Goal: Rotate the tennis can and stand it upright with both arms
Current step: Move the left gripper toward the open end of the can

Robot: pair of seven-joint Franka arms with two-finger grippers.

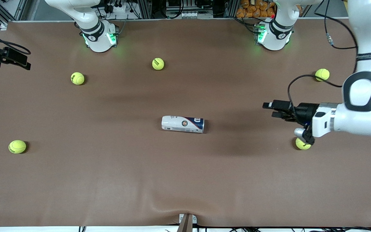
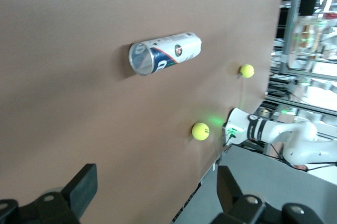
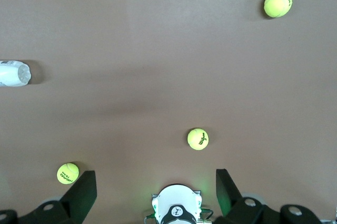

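The tennis can [image 1: 183, 124] lies on its side near the middle of the brown table, white capped end toward the right arm's end, dark-blue end toward the left arm's end. In the left wrist view the tennis can [image 2: 165, 53] lies well ahead of the fingers, its round blue end showing. My left gripper [image 1: 271, 110] hovers open over the table toward the left arm's end, level with the can and pointing at it, a wide gap between them. The left gripper [image 2: 156, 182] holds nothing. My right gripper [image 3: 156, 182] stands open and empty high over its own base [image 3: 177, 208]; the can's white end [image 3: 13, 74] shows at the edge.
Several yellow-green tennis balls lie scattered: two [image 1: 77, 78] [image 1: 158, 63] near the right arm's base, one [image 1: 17, 146] at that end nearer the camera, one [image 1: 322, 74] near the left arm, one [image 1: 302, 143] partly under the left wrist. A black device [image 1: 6, 58] juts in at the right arm's end.
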